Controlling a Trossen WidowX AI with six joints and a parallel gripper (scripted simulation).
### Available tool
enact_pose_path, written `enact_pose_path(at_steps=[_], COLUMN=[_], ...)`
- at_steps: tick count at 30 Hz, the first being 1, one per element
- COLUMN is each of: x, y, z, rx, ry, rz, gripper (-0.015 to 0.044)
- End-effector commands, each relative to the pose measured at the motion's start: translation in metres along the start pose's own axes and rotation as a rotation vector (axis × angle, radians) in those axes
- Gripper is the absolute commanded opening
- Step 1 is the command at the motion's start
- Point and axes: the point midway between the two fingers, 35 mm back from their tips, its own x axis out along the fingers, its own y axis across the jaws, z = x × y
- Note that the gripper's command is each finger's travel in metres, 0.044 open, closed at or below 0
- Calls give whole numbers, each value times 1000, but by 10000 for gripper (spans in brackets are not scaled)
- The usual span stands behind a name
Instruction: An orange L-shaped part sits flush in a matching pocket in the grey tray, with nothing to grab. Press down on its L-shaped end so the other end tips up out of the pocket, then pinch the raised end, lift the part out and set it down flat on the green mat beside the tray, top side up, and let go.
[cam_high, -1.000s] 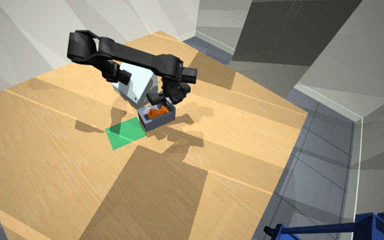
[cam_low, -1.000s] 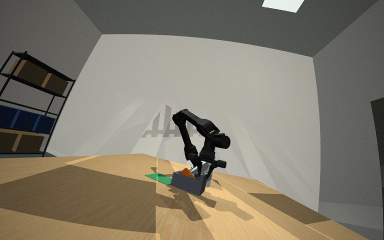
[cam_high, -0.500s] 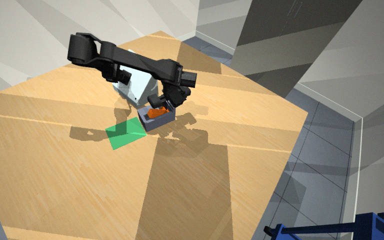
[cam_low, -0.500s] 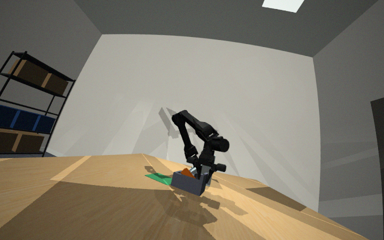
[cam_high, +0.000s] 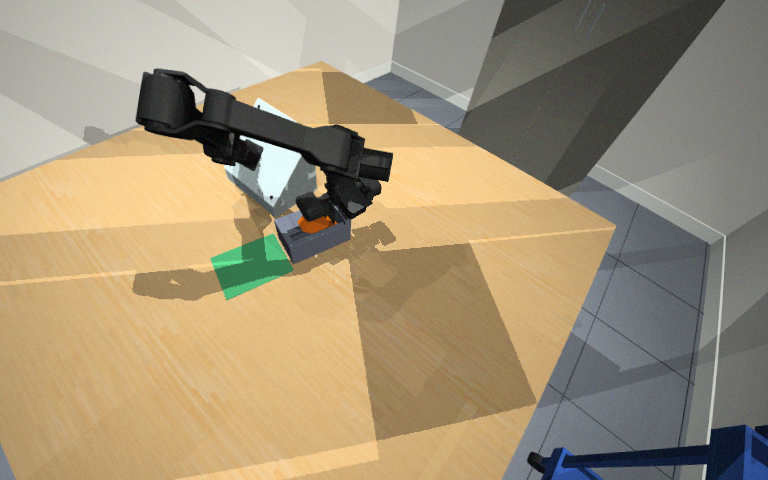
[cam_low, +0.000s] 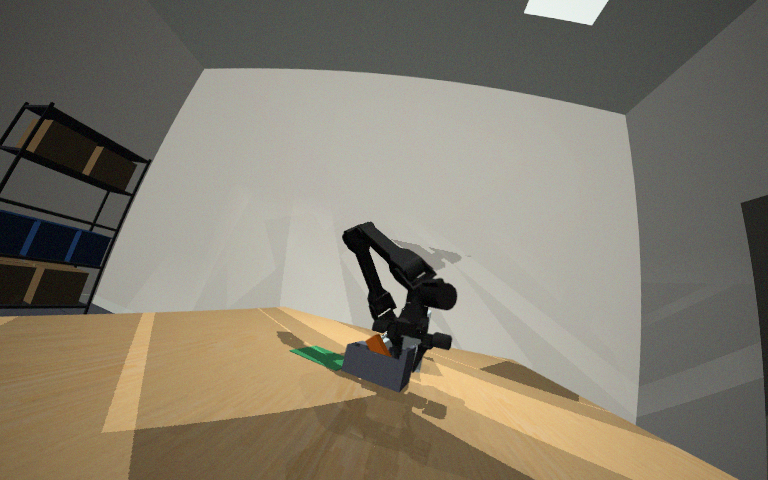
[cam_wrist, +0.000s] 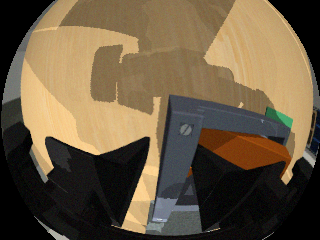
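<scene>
Orange L-shaped part, tipped in its tray, raised end toward the mat

Item one: orange L-shaped rigid part (cam_high: 314, 225) (cam_low: 376, 344) (cam_wrist: 245, 149), inside the tray, unheld. Tilted; in the top view its long axis runs roughly from 2 to 8 o'clock, raised end at 8, low L-shaped end at 2, partly hidden.

Item two: grey rectangular walled tray (cam_high: 320, 243) (cam_low: 373, 365) (cam_wrist: 175, 145), around the part, presumably the fulcrum and stop for tipping.

Item three: black two-fingered gripper (cam_high: 330, 215) (cam_low: 399, 348) (cam_wrist: 171, 144), fingers apart, part-way. In the wrist view one finger overlaps the part, the other lies beyond the tray wall at 9 o'clock. Likely purpose: one fingertip bearing on the L-shaped end; contact itself cannot be confirmed. Pinching the raised end would follow.

Item four: flat green rectangular mat (cam_high: 249, 266) (cam_low: 320, 355) (cam_wrist: 280, 119), just beside the tray at 8 o'clock from above, probably placed for a short transfer.
</scene>
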Motion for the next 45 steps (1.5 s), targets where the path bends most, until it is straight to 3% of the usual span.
enact_pose_path(at_steps=[1, 24, 28, 33, 45], x=[3, -12, -38, -104, -105], y=[-3, 10, 9, 0, 2], z=[-1, -1, 1, 0, 1], rx=[-4, -4, -5, -5, -10], ry=[1, 1, 2, 4, -16], rz=[-11, -10, -7, -7, 3], gripper=[180, 180, 180, 180, 180])
